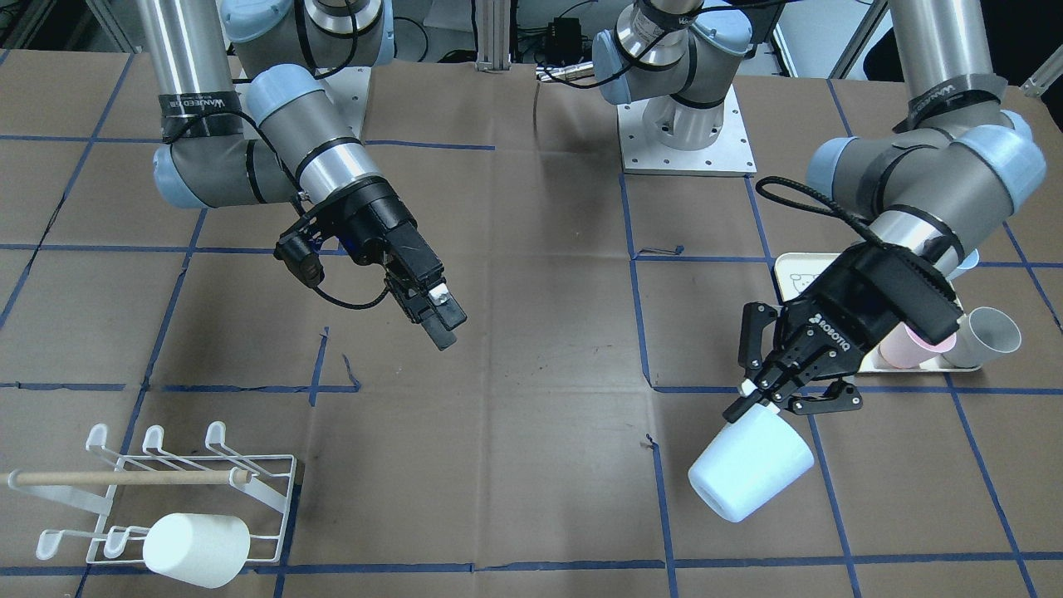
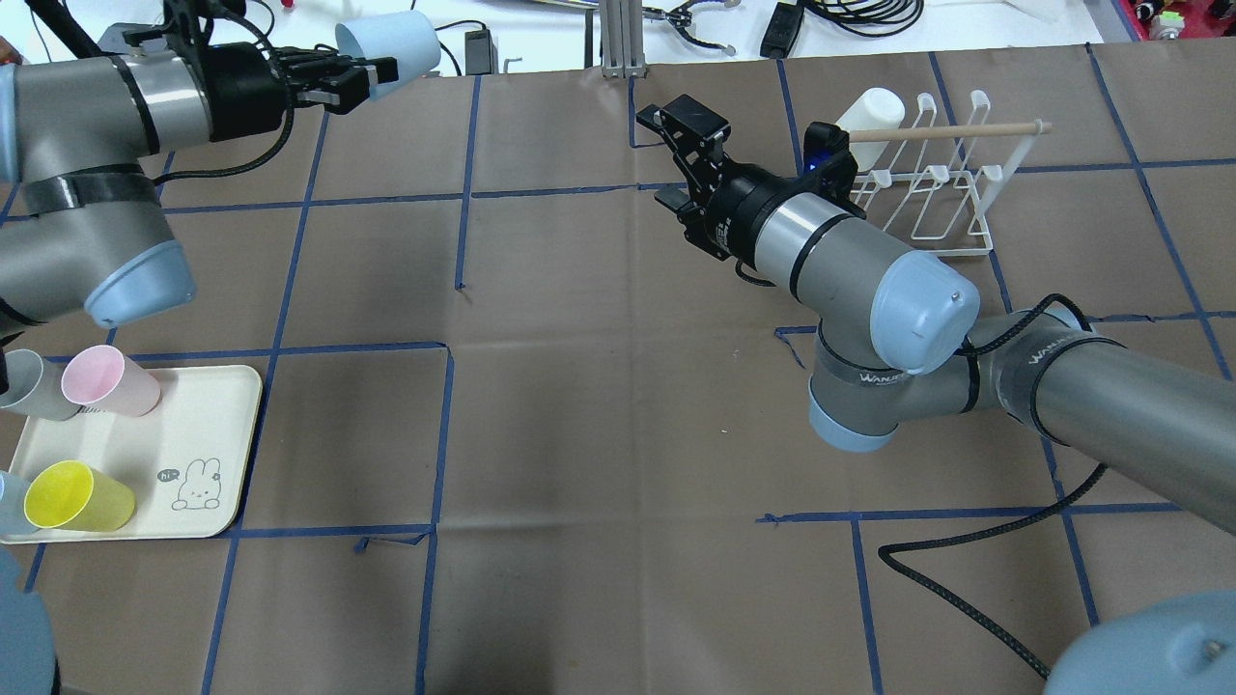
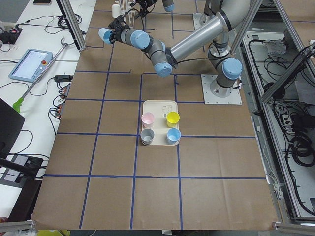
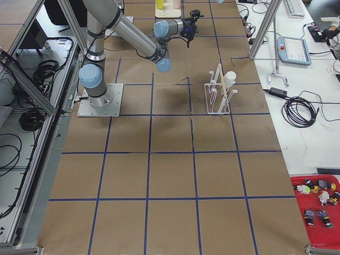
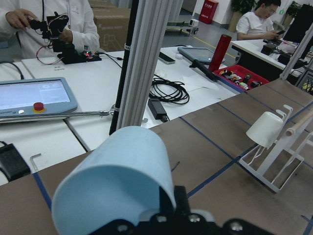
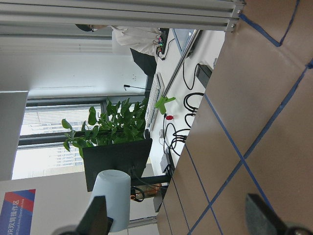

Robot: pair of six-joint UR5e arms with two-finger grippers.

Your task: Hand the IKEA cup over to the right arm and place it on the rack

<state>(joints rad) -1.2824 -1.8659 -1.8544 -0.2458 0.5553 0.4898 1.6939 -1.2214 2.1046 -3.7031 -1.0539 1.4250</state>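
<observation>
My left gripper (image 1: 757,400) is shut on the rim of a light-blue IKEA cup (image 1: 750,468) and holds it on its side above the table. In the overhead view the cup (image 2: 394,48) is at the far left and the left gripper (image 2: 359,82) grips it. The cup fills the lower left of the left wrist view (image 5: 117,181). The right arm's gripper (image 2: 671,154) is open and empty over the table's middle, well apart from the cup. Its fingertips (image 6: 95,218) frame the distant cup (image 6: 111,198). The white wire rack (image 2: 941,198) stands at the far right, with a white cup (image 2: 869,111) on it.
A cream tray (image 2: 208,434) near the left arm holds a pink cup (image 2: 111,381), a yellow cup (image 2: 79,495) and a grey cup (image 2: 24,384). The rack's wooden dowel (image 1: 124,477) lies across its prongs. People are at benches beyond the table.
</observation>
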